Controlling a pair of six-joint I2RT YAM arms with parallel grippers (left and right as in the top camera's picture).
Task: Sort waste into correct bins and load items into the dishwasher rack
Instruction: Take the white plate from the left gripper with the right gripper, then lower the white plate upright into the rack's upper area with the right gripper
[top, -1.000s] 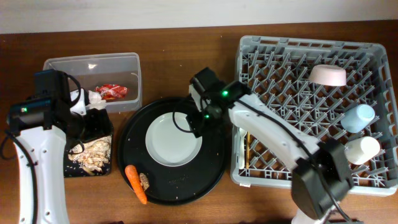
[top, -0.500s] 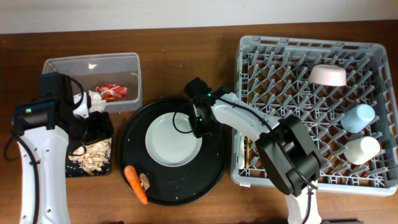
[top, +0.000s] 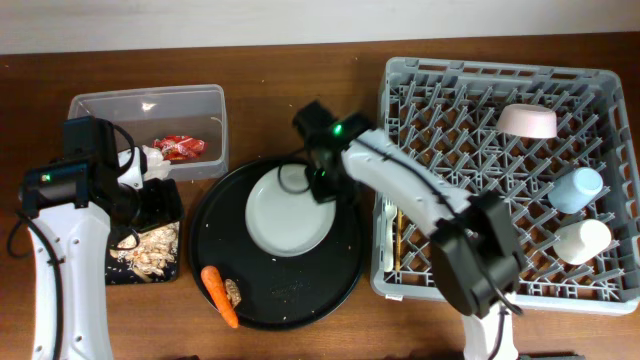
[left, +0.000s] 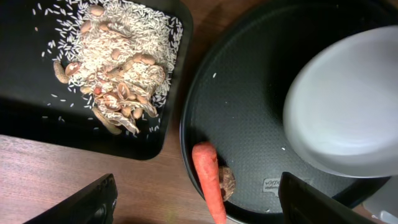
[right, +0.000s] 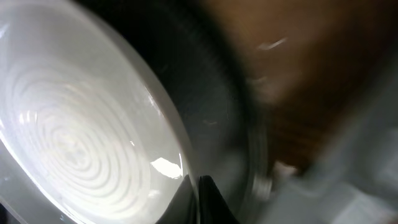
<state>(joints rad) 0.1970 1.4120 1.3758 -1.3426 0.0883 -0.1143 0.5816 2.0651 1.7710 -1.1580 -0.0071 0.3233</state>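
the white round plate (top: 287, 210) is smooth and glossy, with faint concentric rings in its well showing in the right wrist view. it lies in the upper part of the large round black tray (top: 340, 275); in the left wrist view it looks tilted, one side raised off the tray. the right gripper (top: 322, 188) is at the plate's upper-right edge, its jaws pinched together on the rim.

the round tray also holds a small orange carrot (top: 218, 295) near its lower-left edge, with a brown scrap (top: 233, 291) touching the carrot's right side, and a few stray grains.

the shallow black rectangular tray (left: 37, 112), just left of the round tray, holds a heap of beige grainy food scraps (left: 118, 74), rice mixed with nut-like bits. the left gripper (top: 150, 205) hangs above this tray with its jaws spread wide and nothing between them.

behind it, the clear plastic rectangular tub (top: 150, 102) holds a crumpled red wrapper (top: 180, 147) and, at the middle of its front edge, a crumpled white tissue (top: 155, 155).

the large square grey plastic rack (top: 500, 75) on the right holds a pale pink bowl (top: 527, 121), a small light-blue cup (top: 577, 189) and a white cup (top: 583, 240) along its right side, and thin wooden chopsticks (top: 398, 240) near its left wall.
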